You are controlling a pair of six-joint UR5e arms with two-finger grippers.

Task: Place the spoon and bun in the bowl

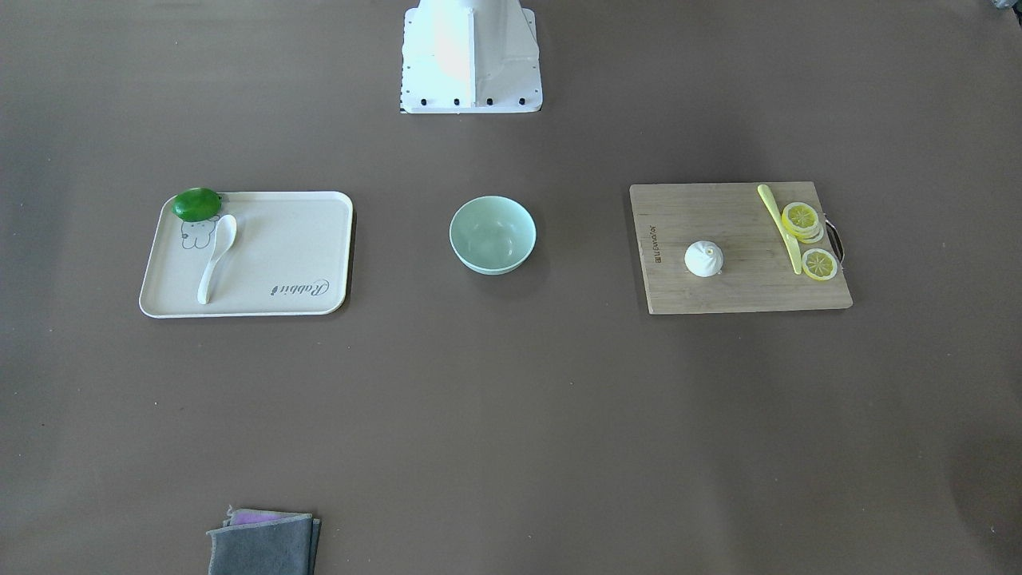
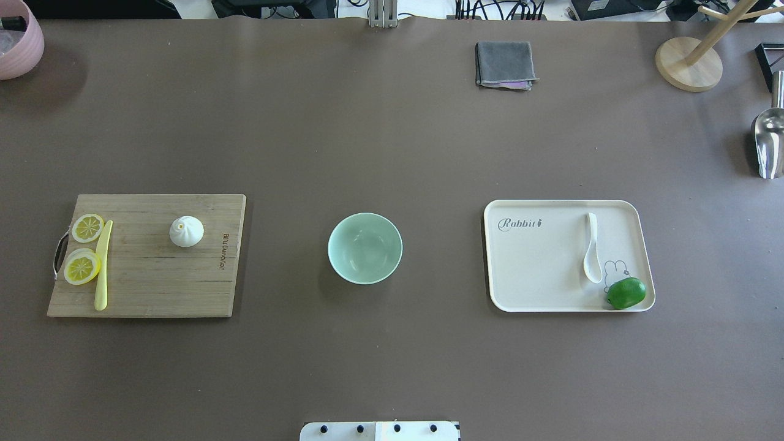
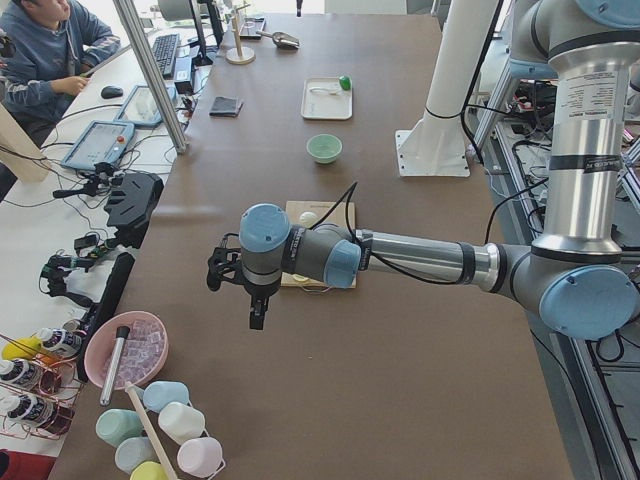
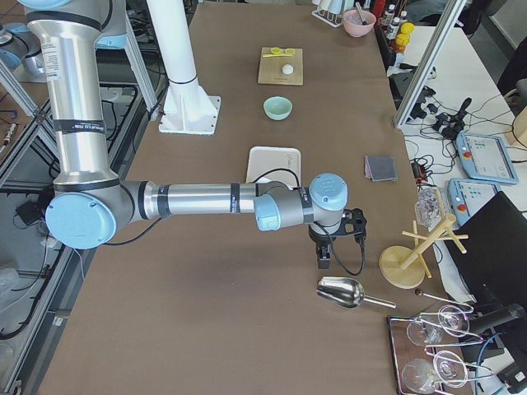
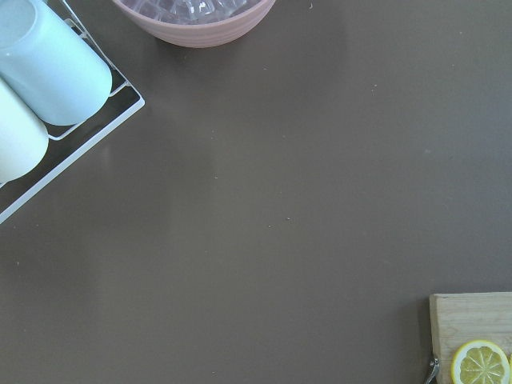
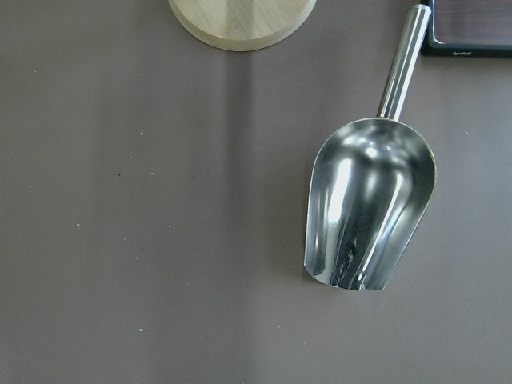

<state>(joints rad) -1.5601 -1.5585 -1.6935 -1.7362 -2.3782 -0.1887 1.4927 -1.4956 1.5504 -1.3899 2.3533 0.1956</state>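
Observation:
The mint-green bowl (image 2: 365, 248) stands empty at the table's middle (image 1: 493, 234). The white spoon (image 2: 591, 245) lies on a cream tray (image 2: 533, 269) to the bowl's right in the overhead view, beside a green lime (image 2: 626, 293). The white bun (image 2: 186, 231) sits on a wooden cutting board (image 2: 147, 288) to the bowl's left. The left gripper (image 3: 257, 308) shows only in the exterior left view, hanging beyond the board's end. The right gripper (image 4: 324, 253) shows only in the exterior right view, past the tray near a metal scoop (image 4: 342, 292). I cannot tell whether either is open.
Lemon slices (image 2: 87, 227) and a pale-yellow knife (image 2: 102, 266) lie on the board. A folded grey cloth (image 2: 504, 64), a wooden stand (image 2: 689, 61) and a pink bowl (image 2: 18, 43) sit along the far edge. A rack of cups (image 5: 48, 64) is off to one side of the left wrist.

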